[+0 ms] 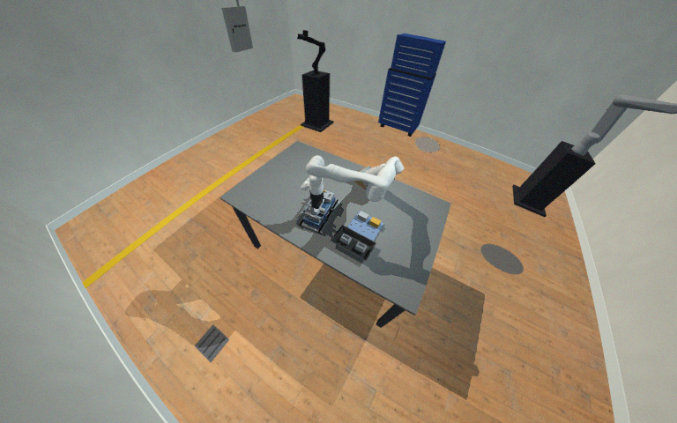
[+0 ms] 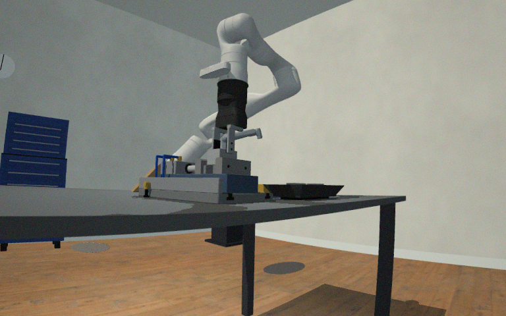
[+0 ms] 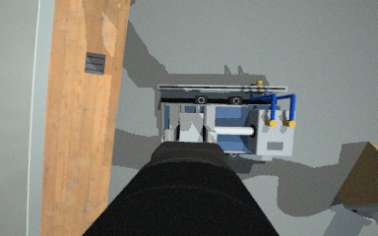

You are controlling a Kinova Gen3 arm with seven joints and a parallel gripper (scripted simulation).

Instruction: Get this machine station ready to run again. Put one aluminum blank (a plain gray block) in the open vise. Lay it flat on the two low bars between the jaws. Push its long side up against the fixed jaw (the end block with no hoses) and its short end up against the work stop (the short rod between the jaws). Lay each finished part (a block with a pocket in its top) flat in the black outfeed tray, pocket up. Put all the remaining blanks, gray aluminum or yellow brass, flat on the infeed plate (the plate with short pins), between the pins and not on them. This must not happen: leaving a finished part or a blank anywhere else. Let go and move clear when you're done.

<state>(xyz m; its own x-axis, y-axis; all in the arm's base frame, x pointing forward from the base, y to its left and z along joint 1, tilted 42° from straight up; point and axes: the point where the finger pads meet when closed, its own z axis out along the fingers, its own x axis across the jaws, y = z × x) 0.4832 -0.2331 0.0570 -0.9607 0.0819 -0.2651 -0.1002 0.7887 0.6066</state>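
My gripper (image 2: 223, 149) is shut on a gray aluminum blank (image 2: 217, 155) (image 3: 191, 125), holding it between the vise jaws, its top above the fixed jaw (image 2: 238, 166). Its underside is hidden, so I cannot tell whether it touches the bars. The moving jaw (image 3: 209, 118) is on the hose side. The work stop is not clearly visible. In the top view, a gray blank (image 1: 362, 216) and a yellow brass blank (image 1: 375, 223) lie on the blue infeed plate (image 1: 362, 231). Two finished parts (image 1: 345, 239) (image 1: 360, 247) lie in the black outfeed tray (image 1: 354, 232) (image 2: 301, 192), pockets up.
The vise cylinder block (image 3: 283, 141) carries blue hoses (image 3: 293, 108) (image 2: 160, 156) that stand up behind the jaws. A rail (image 3: 221, 89) runs along one side of the vise. A brown wedge-shaped object (image 3: 361, 177) stands on the table beyond the cylinder end.
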